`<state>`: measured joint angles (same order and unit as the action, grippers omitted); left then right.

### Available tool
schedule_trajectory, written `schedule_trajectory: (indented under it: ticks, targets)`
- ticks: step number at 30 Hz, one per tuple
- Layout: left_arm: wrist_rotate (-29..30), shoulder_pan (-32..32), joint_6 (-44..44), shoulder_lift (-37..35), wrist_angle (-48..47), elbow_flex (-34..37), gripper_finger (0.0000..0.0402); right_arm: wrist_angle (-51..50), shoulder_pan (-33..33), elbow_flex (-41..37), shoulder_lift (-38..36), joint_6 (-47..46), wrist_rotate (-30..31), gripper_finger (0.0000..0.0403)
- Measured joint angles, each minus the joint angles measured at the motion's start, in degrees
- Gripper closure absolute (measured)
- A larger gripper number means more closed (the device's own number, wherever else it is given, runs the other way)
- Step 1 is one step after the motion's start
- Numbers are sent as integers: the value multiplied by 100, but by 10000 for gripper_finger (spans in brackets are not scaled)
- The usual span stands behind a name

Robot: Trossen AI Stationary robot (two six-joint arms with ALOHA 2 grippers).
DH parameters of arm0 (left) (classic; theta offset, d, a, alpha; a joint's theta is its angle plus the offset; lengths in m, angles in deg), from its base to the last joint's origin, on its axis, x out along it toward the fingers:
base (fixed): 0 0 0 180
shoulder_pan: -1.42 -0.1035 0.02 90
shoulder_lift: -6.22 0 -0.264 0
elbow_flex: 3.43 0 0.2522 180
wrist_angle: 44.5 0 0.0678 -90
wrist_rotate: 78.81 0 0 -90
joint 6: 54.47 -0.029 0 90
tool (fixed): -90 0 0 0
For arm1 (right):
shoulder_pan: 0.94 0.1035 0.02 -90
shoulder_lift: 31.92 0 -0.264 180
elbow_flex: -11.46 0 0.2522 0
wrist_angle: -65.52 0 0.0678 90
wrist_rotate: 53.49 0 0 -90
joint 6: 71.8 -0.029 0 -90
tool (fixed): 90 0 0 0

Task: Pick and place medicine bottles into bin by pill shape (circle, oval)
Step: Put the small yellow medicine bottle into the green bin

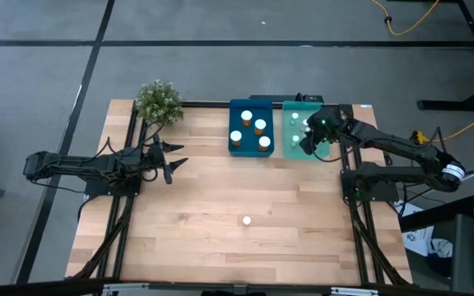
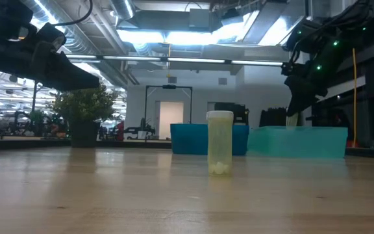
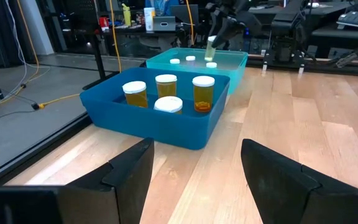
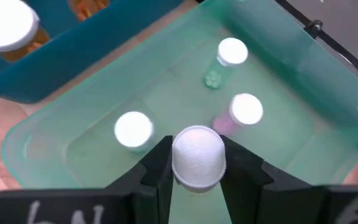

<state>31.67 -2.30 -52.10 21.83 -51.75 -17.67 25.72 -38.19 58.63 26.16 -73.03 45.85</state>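
Note:
A dark blue tray (image 1: pixel 234 148) at the table's far side holds several amber bottles with white caps (image 3: pixel 203 92). Beside it, to the right, a teal tray (image 1: pixel 290 148) holds three pale bottles (image 4: pixel 133 129). My right gripper (image 4: pixel 196 163) hangs over the teal tray, shut on another pale bottle (image 3: pixel 211 46). One pale bottle (image 2: pixel 219 151) stands upright alone on the table, toward the near edge (image 1: pixel 246 219). My left gripper (image 3: pixel 194 168) is open and empty at the table's left side, pointing toward the blue tray. My right gripper pinches the pale bottle between its two fingers, one on each side, just below its white cap (image 4: pixel 196 155). The fingers come from above, slanting down. The bottle hangs below the fingers (image 2: pixel 293 119), lifted clear over the teal tray.
A small green potted plant (image 1: pixel 158 101) stands at the table's far left corner. Bare wood lies between the trays and the lone bottle, and on toward the near edge.

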Motion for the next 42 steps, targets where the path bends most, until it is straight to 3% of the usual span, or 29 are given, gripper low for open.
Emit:
schedule_trajectory:
  ticks: [19,42]
  targets:
    - [1,-1,-1,0,0,1,168,634,-66,-2,1201,153,-6,293]
    - [-1,0,0,0,0,1,168,824,-422,-2,1497,0,-203,293]
